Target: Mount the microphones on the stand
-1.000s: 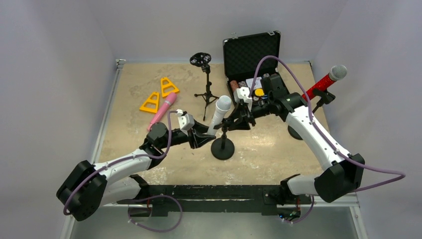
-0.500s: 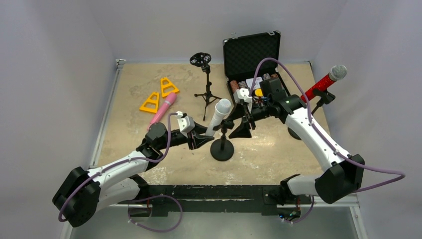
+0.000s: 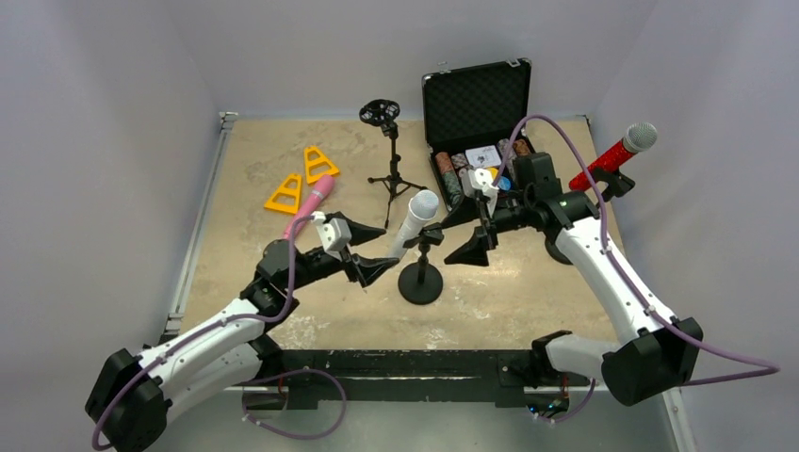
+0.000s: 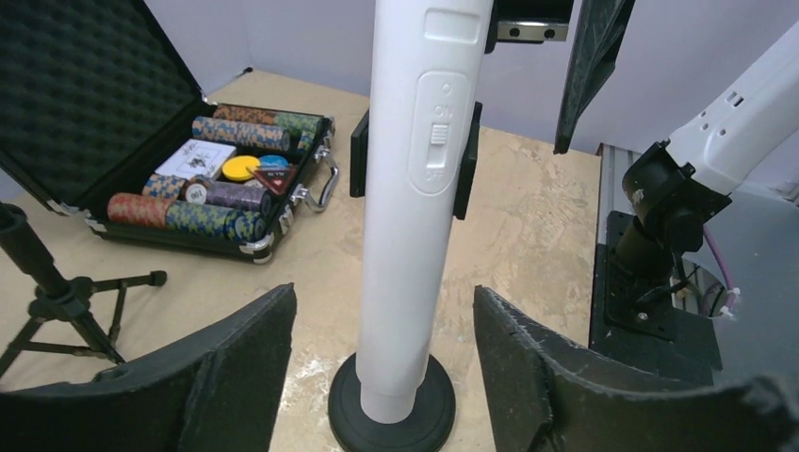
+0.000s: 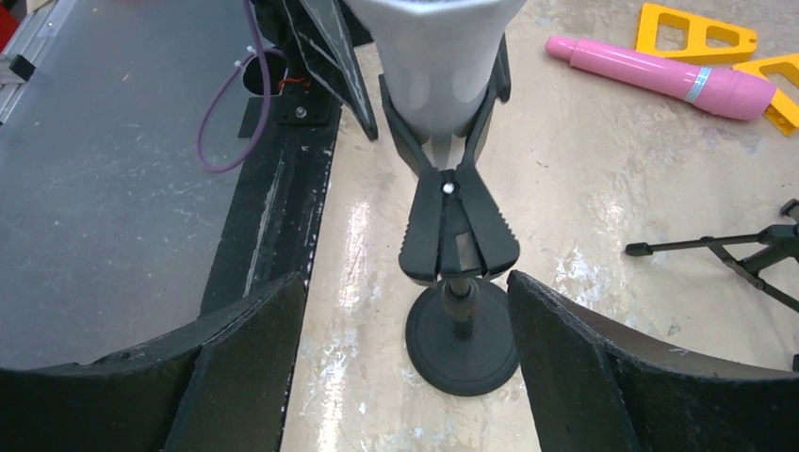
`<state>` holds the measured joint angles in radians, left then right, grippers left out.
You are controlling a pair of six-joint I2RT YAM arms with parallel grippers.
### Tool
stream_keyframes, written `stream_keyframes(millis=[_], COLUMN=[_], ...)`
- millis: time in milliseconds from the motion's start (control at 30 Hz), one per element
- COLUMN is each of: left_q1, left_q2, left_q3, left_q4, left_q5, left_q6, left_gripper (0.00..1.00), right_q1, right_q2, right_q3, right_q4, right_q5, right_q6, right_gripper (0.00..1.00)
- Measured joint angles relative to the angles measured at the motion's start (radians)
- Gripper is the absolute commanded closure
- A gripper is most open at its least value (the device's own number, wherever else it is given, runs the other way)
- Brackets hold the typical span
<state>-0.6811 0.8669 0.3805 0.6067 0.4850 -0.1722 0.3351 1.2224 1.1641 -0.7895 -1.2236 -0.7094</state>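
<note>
Toward the middle of the near edge, the left gripper (image 3: 389, 247) and right gripper (image 3: 445, 242) flanked the white microphone (image 3: 413, 221). Both had their fingers spread and touched nothing. The microphone sat tilted in the clip of the round-base stand (image 3: 421, 282). This release seemed best finished by drawing each arm straight back, so that no finger brushed the handle or tipped the base.

There were three microphones. The pink microphone (image 3: 306, 207) lay loose toward the left edge, and the red microphone (image 3: 617, 151) was clipped at the right edge. There were also three stands, counting the right-edge stand (image 3: 611, 185) and the unfilled tripod stand (image 3: 389, 160). Two yellow triangles (image 3: 284, 196) lay by the pink microphone, and one open case (image 3: 476, 104) stood at the far edge.
</note>
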Motion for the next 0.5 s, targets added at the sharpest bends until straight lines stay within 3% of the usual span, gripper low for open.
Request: stream_keyframes(millis=[33, 67, 100, 300, 500], left_q1=[0.000, 0.000, 0.000, 0.000, 0.000], left_q2=[-0.017, -0.037, -0.058, -0.214, -0.338], left_q3=[0.000, 0.000, 0.000, 0.024, 0.249], left_q4=[-0.009, -0.023, -0.039, -0.253, -0.659], left_q5=[-0.006, -0.011, -0.016, -0.053, -0.206], left_q6=[0.000, 0.000, 0.001, 0.021, 0.087], left_gripper=[0.18, 0.05, 0.01, 0.01, 0.01], right_q1=[-0.003, -0.005, -0.007, -0.026, -0.060], right_q2=[-0.009, -0.016, -0.022, -0.080, -0.194], right_q3=[-0.011, -0.022, -0.031, -0.132, -0.300], right_q4=[0.004, 0.007, 0.011, 0.065, 0.166], right_q5=[-0.002, -0.003, -0.003, -0.010, -0.017], right_q6=[0.000, 0.000, 0.000, -0.001, -0.003], right_gripper=[0.17, 0.17, 0.17, 0.15, 0.13])
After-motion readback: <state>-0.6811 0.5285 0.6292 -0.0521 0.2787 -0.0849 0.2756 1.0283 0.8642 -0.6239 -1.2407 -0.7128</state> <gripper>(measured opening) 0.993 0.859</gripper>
